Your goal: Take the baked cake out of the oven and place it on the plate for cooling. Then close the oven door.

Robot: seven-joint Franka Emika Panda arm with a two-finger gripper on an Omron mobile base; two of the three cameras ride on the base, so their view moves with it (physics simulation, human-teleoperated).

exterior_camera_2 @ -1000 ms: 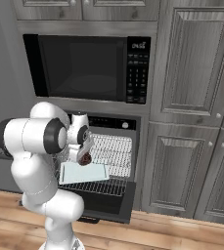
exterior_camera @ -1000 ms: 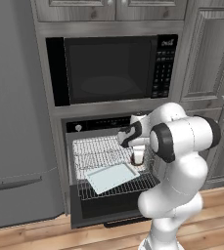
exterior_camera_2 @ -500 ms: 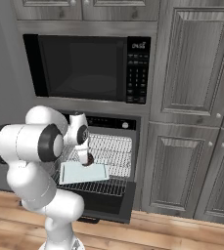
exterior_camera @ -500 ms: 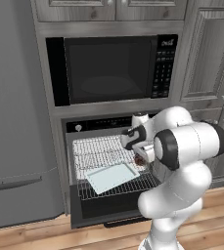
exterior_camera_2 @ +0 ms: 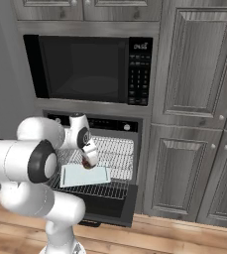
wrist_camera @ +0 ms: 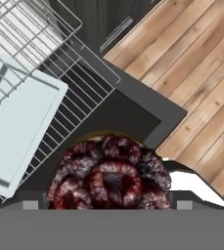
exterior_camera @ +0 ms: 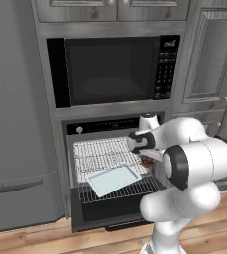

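The oven [exterior_camera: 110, 126] stands open, and its door [exterior_camera: 101, 221] is dropped flat in front of the pulled-out wire racks [exterior_camera: 105, 151]. My gripper [exterior_camera: 147, 158] hovers over the right end of the rack, shut on the baked cake [exterior_camera: 145, 162]. The cake is a small dark reddish-brown round. From the right, the gripper [exterior_camera_2: 88, 160] and cake [exterior_camera_2: 87, 163] show at the tray's far edge. In the hand view the cake [wrist_camera: 108, 173] sits between the fingertips of my gripper [wrist_camera: 107, 204], above the rack's corner and the oven door [wrist_camera: 133, 114]. The plate is out of view.
A pale square tray [exterior_camera: 114, 179] lies tilted on the lower rack, left of the cake. The black microwave [exterior_camera: 115, 69] sits above the oven. Grey cabinets [exterior_camera_2: 194, 163] stand to the right, a grey fridge side [exterior_camera: 16, 149] to the left, and wood floor [wrist_camera: 191, 68] lies below.
The gripper, with the cake in it, has drifted slightly right and outward toward the rack's front. The arm's elbow has swung lower and nearer the cameras. The tray and door stayed put.
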